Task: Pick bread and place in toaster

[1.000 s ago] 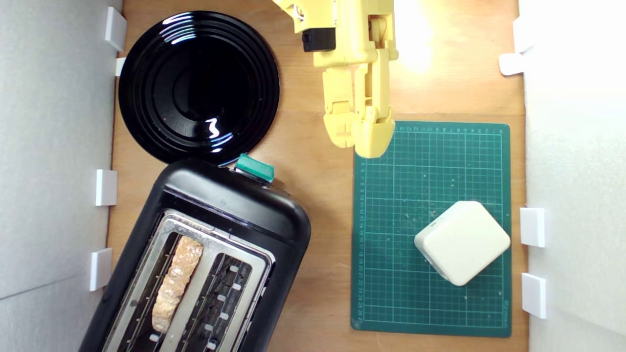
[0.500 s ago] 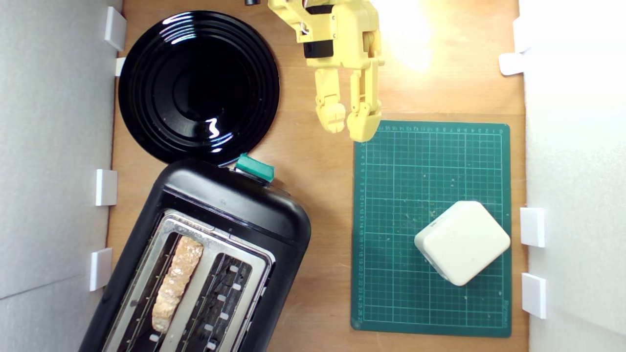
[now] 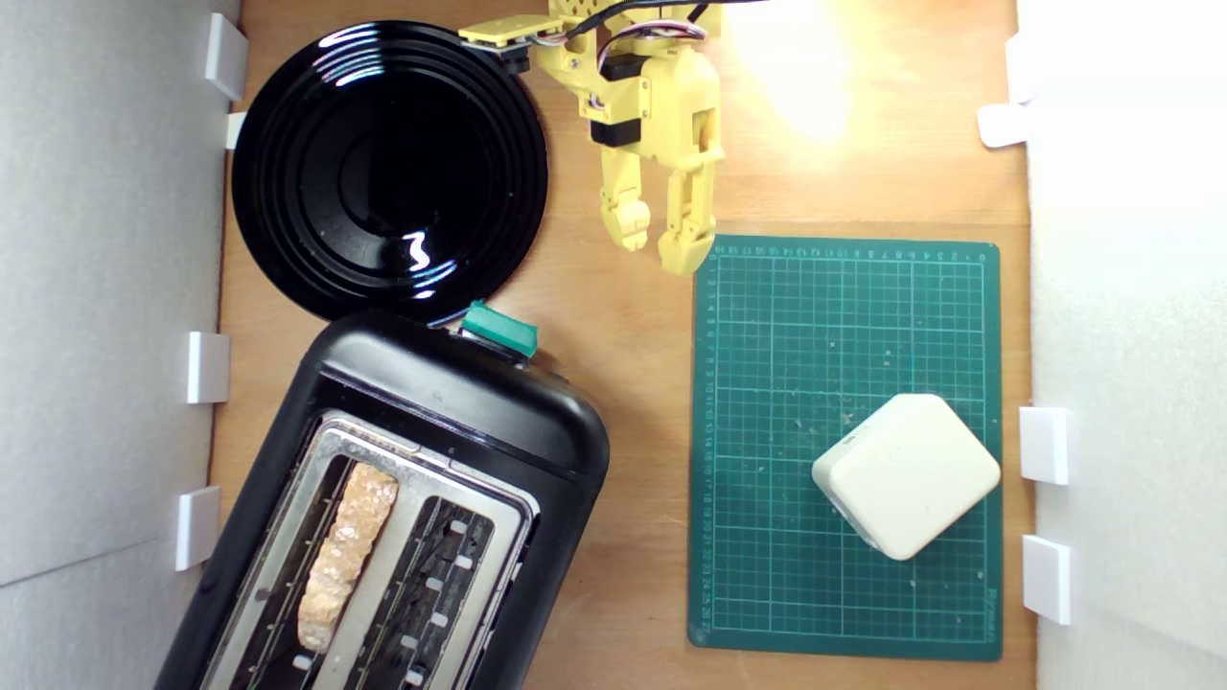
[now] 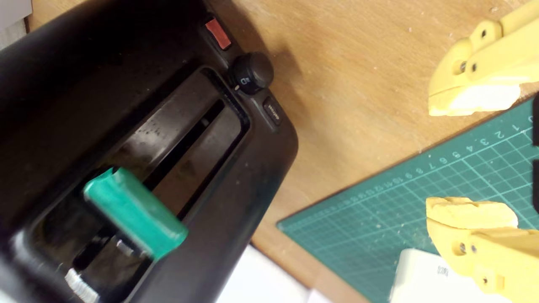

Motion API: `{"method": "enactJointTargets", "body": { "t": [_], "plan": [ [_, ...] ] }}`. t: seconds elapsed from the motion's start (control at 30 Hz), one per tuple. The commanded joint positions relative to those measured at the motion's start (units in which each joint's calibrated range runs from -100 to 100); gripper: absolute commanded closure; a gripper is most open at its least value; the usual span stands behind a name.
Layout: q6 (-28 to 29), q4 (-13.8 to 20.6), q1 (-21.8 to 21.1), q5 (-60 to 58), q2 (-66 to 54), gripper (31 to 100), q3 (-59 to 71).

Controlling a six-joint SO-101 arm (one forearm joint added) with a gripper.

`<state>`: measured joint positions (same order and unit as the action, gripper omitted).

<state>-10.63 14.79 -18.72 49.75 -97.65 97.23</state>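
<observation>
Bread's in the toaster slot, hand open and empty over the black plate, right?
Not quite. In the exterior view the hand is open and empty, but beside the black plate, over bare wood near the green mat's corner. The bread does sit in the toaster slot.

One toaster with two slots, one bread slice, one black plate, one green mat, one cream block.
</observation>
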Motion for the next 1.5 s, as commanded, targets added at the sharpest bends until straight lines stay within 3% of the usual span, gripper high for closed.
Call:
{"method": "enactJointTargets", "body": {
  "t": [0.0,0.27,0.4,0.63,1.1,1.47],
  "plan": [
    [-0.1,-0.4,-0.3,0.3,-0.9,52.5,0.7],
    [-0.1,-1.4,-0.7,9.0,-0.9,52.9,0.9],
    [-1.8,-3.2,-0.1,9.0,-0.9,62.8,1.0],
    [-1.5,-3.3,-0.1,9.0,-0.9,77.3,1.1],
    [-1.4,-3.3,-0.5,9.0,-0.9,95.7,1.1],
    [-1.5,-3.3,-0.4,9.0,-0.7,96.1,1.0]
  ]
}}
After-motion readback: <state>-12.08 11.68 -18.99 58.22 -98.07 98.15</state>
